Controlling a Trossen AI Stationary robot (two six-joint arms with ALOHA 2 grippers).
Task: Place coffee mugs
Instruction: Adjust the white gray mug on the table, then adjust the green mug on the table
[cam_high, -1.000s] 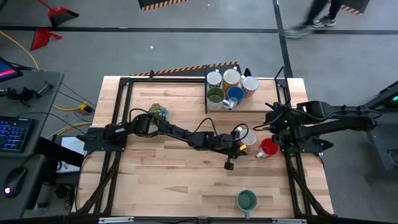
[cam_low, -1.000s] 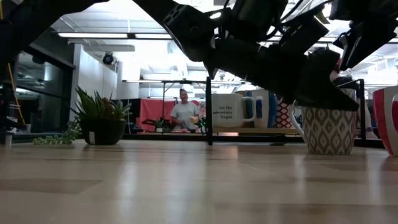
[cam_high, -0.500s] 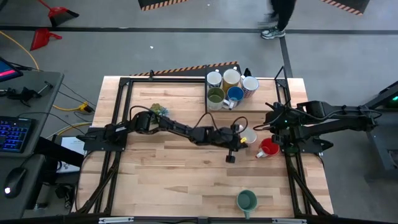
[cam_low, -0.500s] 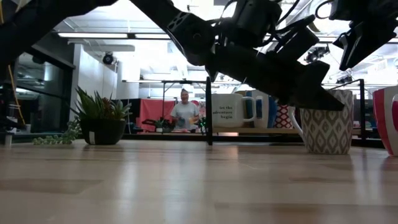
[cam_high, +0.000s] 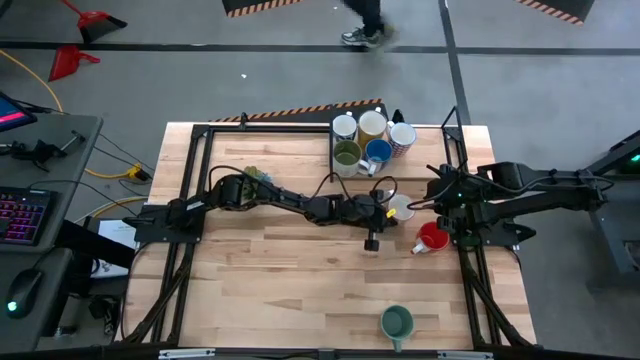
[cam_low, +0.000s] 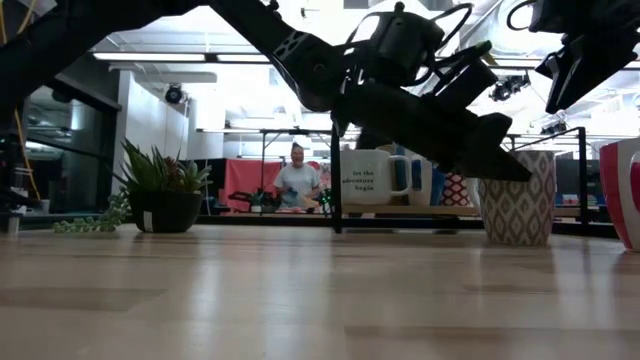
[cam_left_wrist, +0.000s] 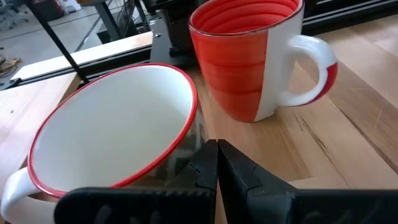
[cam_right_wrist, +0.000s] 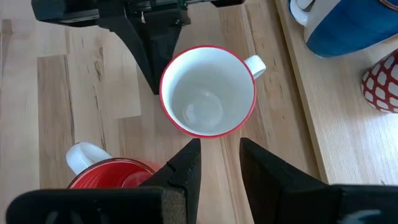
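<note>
A white mug with a red rim (cam_right_wrist: 208, 90) and patterned outside (cam_low: 517, 210) stands on the table right of centre. My left gripper (cam_left_wrist: 216, 163) is shut, and its fingers lie along that mug's side. A red mug (cam_left_wrist: 249, 62) stands just beyond, toward the right edge (cam_high: 433, 237). My right gripper (cam_right_wrist: 219, 163) hovers open above both mugs and touches nothing. A teal mug (cam_high: 397, 322) stands near the front edge. Several mugs sit on the tray (cam_high: 412, 172) at the far side. My left gripper lies with the outer side of its shut fingers (cam_right_wrist: 155, 78) against the red-rimmed mug's outer wall (cam_left_wrist: 186, 146), away from the handle (cam_right_wrist: 255, 62). The fingers slant slightly downward from the table's left. The mug stands upright on the table.
A leafy sprig (cam_high: 255, 178) lies by my left arm at the far left. A dark frame (cam_high: 200, 150) borders the table. A potted plant (cam_low: 160, 195) stands on the table, and a person (cam_low: 297, 185) shows in the room behind. Bare wood stretches along the near left.
My left gripper has swung toward the table's far edge, staying shut. The red-rimmed mug has slid with it toward the far edge, upright, and stands closer to the tray. My right arm has kept still.
</note>
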